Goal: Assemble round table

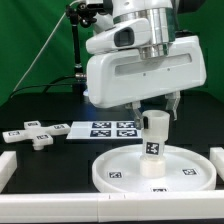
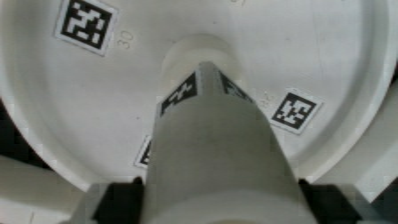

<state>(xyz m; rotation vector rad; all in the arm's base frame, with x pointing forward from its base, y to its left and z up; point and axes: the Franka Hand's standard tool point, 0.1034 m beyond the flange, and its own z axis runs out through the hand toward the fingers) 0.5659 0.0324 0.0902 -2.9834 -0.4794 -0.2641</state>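
The fingers (image 2: 125, 205) are closed on the leg (image 1: 153, 145), which stands upright at the middle of the disc (image 1: 110, 172). In the exterior view, the foot (image 1: 35, 135) lies on the tabletop (image 1: 55, 160) at about ten o'clock from the disc.

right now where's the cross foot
The foot lies at the exterior view's left, just off the end of the marker board and apart from the disc.

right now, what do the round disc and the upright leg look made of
disc: likely white plastic, smooth, slight sheen, moulded raised rim.
leg: apparently the same white plastic, even matte surface, no grain.
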